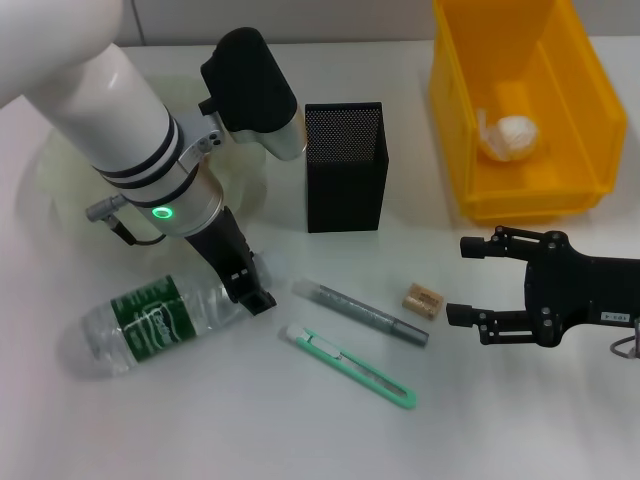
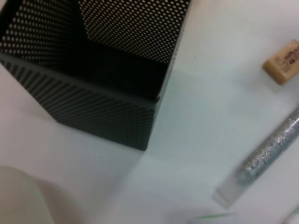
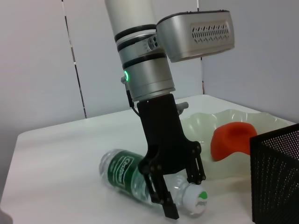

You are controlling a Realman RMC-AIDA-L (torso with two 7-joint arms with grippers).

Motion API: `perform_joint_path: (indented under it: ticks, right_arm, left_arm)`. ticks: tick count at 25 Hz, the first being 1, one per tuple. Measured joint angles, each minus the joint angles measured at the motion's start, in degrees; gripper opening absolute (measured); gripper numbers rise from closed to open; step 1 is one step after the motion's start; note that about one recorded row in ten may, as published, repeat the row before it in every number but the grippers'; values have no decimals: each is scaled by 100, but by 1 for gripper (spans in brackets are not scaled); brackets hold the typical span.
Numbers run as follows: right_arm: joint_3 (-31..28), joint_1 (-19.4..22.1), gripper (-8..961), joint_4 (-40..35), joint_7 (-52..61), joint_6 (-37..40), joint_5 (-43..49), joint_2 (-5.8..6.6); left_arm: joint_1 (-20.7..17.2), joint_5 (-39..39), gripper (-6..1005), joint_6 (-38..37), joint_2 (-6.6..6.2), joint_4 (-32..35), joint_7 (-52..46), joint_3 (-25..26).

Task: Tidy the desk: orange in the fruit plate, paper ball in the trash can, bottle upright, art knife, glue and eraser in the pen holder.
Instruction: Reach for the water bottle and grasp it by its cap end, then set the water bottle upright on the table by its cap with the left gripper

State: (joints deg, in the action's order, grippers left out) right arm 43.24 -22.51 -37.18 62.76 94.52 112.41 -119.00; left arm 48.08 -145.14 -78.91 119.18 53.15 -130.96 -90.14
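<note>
Black fingers of the left gripper straddle the neck end of the bottle, which lies flat on the desk. They look partly spread and maybe not clamped yet. I'd close just behind the cap, then pivot it up slowly so it doesn't roll. Left arm slants down steeply. Right gripper hovers with its fingers spread and empty, near the eraser.
</note>
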Motion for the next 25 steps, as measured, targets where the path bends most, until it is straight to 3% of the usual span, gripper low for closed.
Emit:
perform_joint_path:
  ticks: [5,7,16,22,25]
  right_arm:
    - [0,10,827,0,0,6,0,0]
    - [0,12,827,0,0,6,0,0]
    - [0,10,827,0,0,18,-1,0]
    - [0,10,827,0,0,58,-5,0]
    - [0,9,827,0,-1,58,-8,0]
  left_arm:
    - [-7,0,573,22,0,15,0,-5]
    - [-10,-2,491,22,0,21,0,-5]
    - [-98,335,450,-212,-5,287,-7,123]
    - [-398,610,447,-371,-43,849,30,270]
    - [-692,805,447,-563,-45,1286,184,634]
